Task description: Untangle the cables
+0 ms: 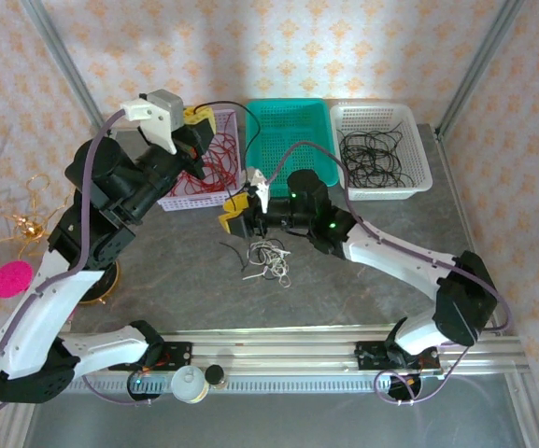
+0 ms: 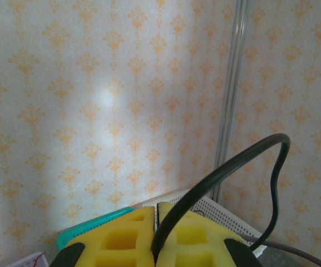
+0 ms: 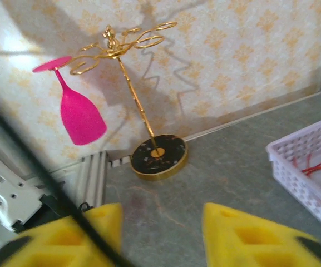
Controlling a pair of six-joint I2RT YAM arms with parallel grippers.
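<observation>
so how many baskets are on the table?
3, all along the back edge: lilac basket at left holding red cables; teal basket in the middle; white basket at right holding black cables. None seems hidden.

Left wrist: left gripper [image 2: 156, 207] cropped by the bottom edge, lower part out of frame. Black cable [image 2: 243, 158] vanishes into the seam between its jaws; the cable's other run drops off the bottom edge. Green basket [image 2: 93, 227] and white basket [image 2: 227, 218] show corners only, the rest behind the gripper.

Right wrist: right gripper [image 3: 161, 208] out of focus, cropped at the bottom. Dark smeared streak [image 3: 32, 161] crosses the left side, possibly a cable. Lilac basket [image 3: 299, 167] cut by the right edge.

Top: lilac basket half hidden under the left arm [image 1: 110, 177]. Clump of cables [image 1: 269, 257] too fine to trace which strand crosses which.
</observation>
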